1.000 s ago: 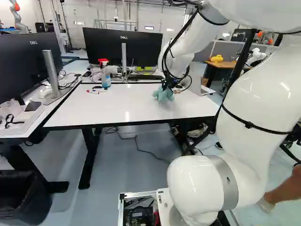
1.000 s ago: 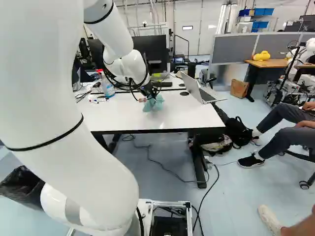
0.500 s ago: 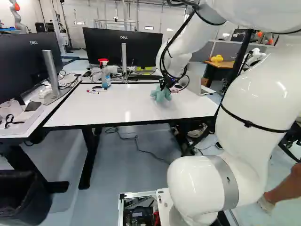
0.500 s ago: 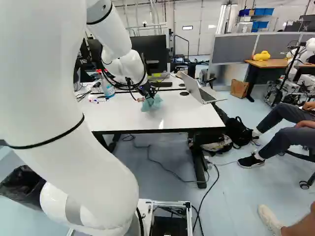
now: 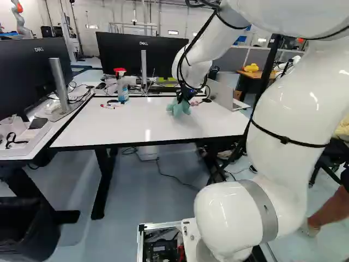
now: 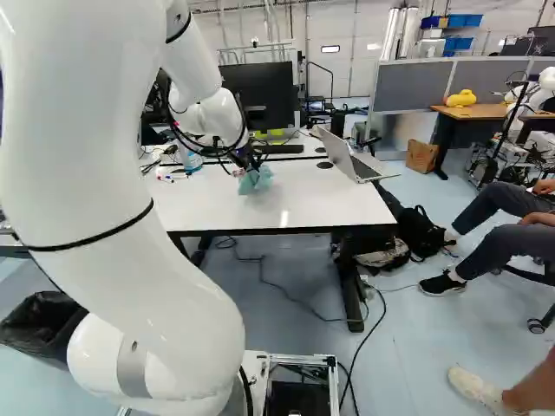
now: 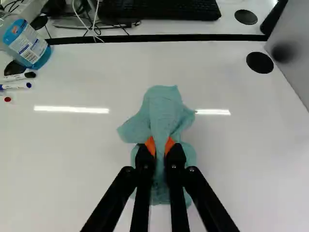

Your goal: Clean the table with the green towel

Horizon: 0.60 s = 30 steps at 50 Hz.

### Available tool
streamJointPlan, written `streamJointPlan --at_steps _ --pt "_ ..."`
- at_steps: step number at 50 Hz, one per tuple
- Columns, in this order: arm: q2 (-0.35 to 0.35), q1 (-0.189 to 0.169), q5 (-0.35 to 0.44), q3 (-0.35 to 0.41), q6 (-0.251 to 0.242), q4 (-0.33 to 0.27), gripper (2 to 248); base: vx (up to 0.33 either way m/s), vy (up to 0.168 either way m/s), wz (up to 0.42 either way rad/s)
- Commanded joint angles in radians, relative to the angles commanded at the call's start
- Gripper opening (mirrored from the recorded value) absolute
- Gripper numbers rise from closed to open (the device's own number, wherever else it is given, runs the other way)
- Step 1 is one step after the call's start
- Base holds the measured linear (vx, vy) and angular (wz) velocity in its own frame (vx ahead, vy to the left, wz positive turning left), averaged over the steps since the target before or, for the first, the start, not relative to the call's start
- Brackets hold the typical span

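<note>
"Biggest thing you see?"

"The white table (image 5: 136, 125), its near edge towards my base. Beyond its far edge, the monitor (image 5: 139, 54) carries print on its bezel."

"Then?"

"The laptop (image 6: 334, 152), near the table's right edge in the right base view; tabletop stretches between it and my gripper (image 6: 251, 164). A labelled spray bottle (image 7: 25, 42) stands by the far edge."

"And the claw?"

"Clenched on the green towel (image 7: 163, 113), bunched on the tabletop. Since half a second ago my arm has carried it further from the laptop. Smallest: markers (image 7: 17, 85), beside the bottle."
</note>
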Motion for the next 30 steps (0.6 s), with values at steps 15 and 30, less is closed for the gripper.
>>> streamJointPlan --at_steps 15,30 --pt "-0.008 0.049 0.000 -0.009 0.000 0.000 40 0.000 0.000 0.000" --pt "-0.017 0.098 0.000 -0.019 0.000 0.000 40 0.000 0.000 0.000"
